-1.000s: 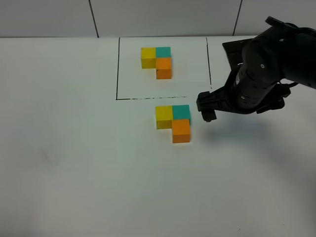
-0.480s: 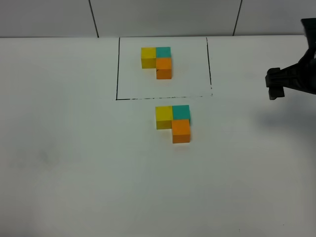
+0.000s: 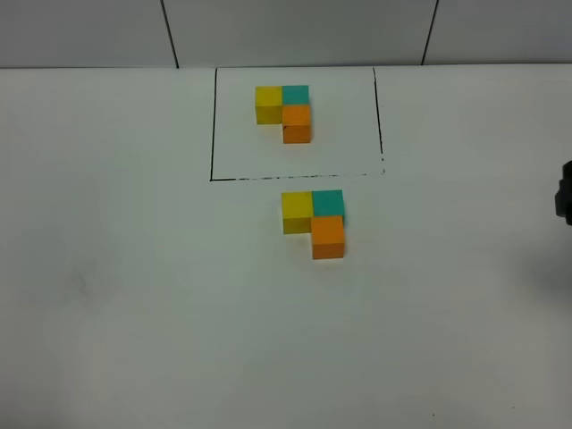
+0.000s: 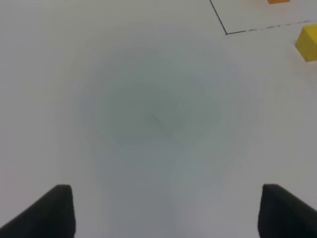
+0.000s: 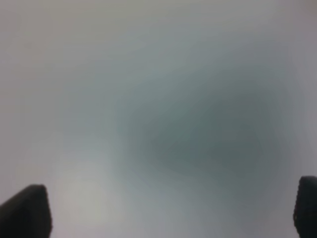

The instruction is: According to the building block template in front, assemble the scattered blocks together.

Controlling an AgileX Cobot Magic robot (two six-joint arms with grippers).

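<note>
On the white table [image 3: 125,304], nothing is held by the left gripper [image 4: 163,210]: in its wrist view the two dark fingertips are seen spread wide over bare surface, with a corner of the black border and one yellow cube [image 4: 308,43] caught at the frame's edge. At centre, the building block template [image 3: 284,111], an L of yellow, teal and orange small cubes, is shown inside its thin black drawn rectangle [image 3: 212,125]. Just in front of that line, the three scattered blocks [image 3: 315,221] are seen pushed together, yellow beside teal and orange in front of teal, faces touching, in the same L as the model. At far right, only a dark sliver of the right gripper [image 3: 565,192] is left in the high view, where a second ago the arm was poised just beside the teal cube; its jaws are spread wide and empty over blurred table. The withdrawal suggests the assembly is judged finished, with no further placement apparently required.
</note>
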